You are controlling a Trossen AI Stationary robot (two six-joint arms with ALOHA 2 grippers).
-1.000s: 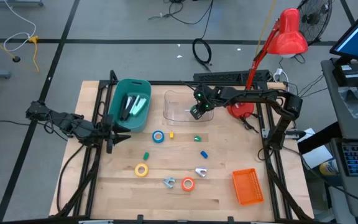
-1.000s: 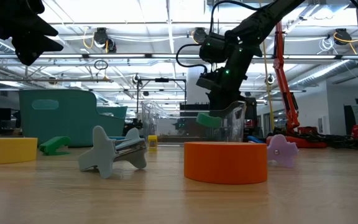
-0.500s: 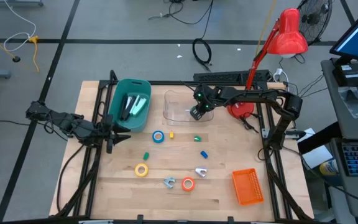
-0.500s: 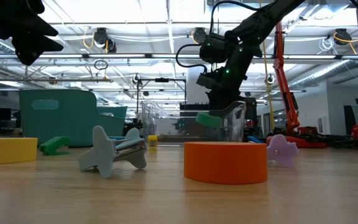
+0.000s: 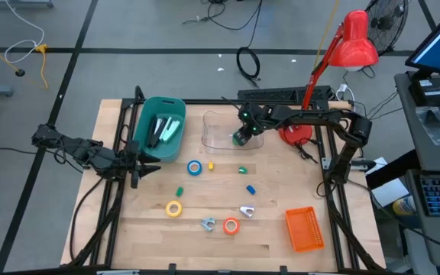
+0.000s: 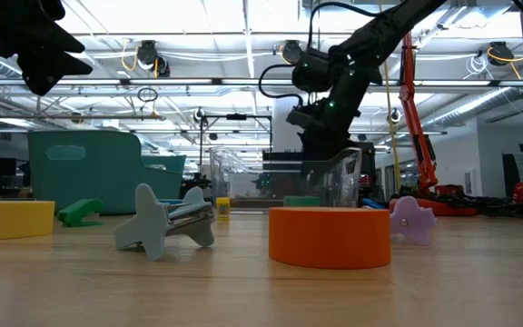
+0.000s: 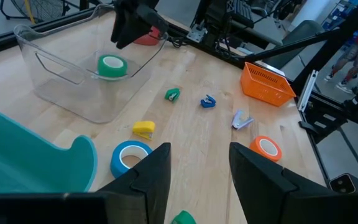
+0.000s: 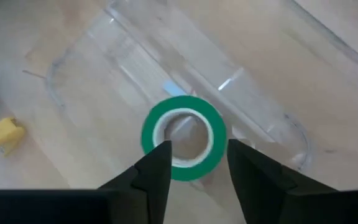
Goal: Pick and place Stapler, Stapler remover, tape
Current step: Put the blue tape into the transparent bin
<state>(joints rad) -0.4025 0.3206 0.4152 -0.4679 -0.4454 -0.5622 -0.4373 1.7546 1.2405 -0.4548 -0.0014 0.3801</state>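
High view, right gripper (image 5: pixel 241 136): hung over the clear bin (image 5: pixel 218 131) at the table's (image 5: pixel 151 229) far side, fingers parted, holding nothing.
High view, green tape (image 5: pixel 238 140): lay inside the clear bin, under the right gripper.
High view, left gripper (image 5: pixel 145 169): waited at the table's left edge, beside the teal bin (image 5: pixel 161 128), fingers apart and empty.
High view, other tape: blue roll (image 5: pixel 195 167) near the clear bin, yellow roll (image 5: pixel 174 208) and orange roll (image 5: pixel 231 226) nearer the front edge.
High view, small items: staplers, blue and green, and staple removers, grey (image 5: pixel 208 223) and pale (image 5: pixel 247 211), lay scattered on the wood; orange basket (image 5: pixel 305 228) sat at the front right.
Low view, right gripper (image 6: pixel 320 136): stood above the clear bin (image 6: pixel 334 177), with the green tape (image 6: pixel 301 201) resting low inside, apart from the fingers.
Low view, foreground: orange roll (image 6: pixel 330 236) in front, grey remover (image 6: pixel 166 222) beside it, yellow roll (image 6: pixel 12 219) at the left edge.
Left wrist view, left gripper (image 7: pixel 198 165): fingers spread, nothing between them; blue roll (image 7: pixel 131 158) just ahead.
Left wrist view, green tape (image 7: pixel 112 66): lay flat in the clear bin (image 7: pixel 73 74), the right gripper (image 7: pixel 132 28) above it.
Right wrist view, right gripper (image 8: pixel 197 162): fingers apart, either side of the green tape (image 8: pixel 183 137) lying on the bin floor (image 8: pixel 104 74) below; no contact could be told.
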